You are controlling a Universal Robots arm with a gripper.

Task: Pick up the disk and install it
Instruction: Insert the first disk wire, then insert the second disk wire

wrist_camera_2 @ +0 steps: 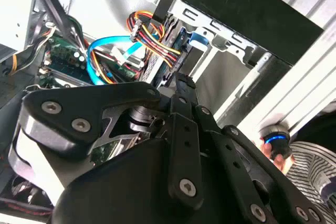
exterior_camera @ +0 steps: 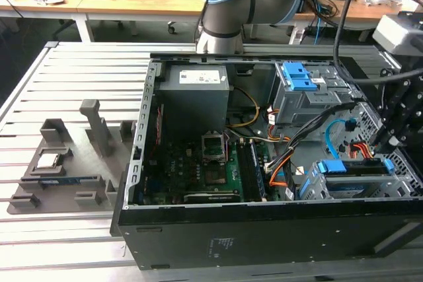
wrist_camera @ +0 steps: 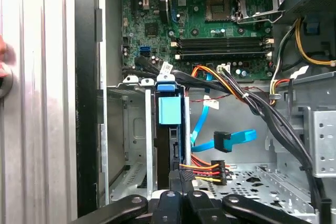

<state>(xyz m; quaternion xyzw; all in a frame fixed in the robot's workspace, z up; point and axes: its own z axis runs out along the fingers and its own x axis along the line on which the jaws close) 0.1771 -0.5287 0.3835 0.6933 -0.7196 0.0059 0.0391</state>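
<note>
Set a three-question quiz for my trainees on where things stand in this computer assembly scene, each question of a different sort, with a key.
1. True or false: the disk lies on the grey fixture tray outside the computer case.
2. In the exterior view, the tool is nearest to: A the power supply box; B the drive cage holding the disk; C the memory slots.
3. Fill in: the plastic bracket on the disk is ____ in colour.

Key: 1 false; 2 B; 3 blue.
</note>
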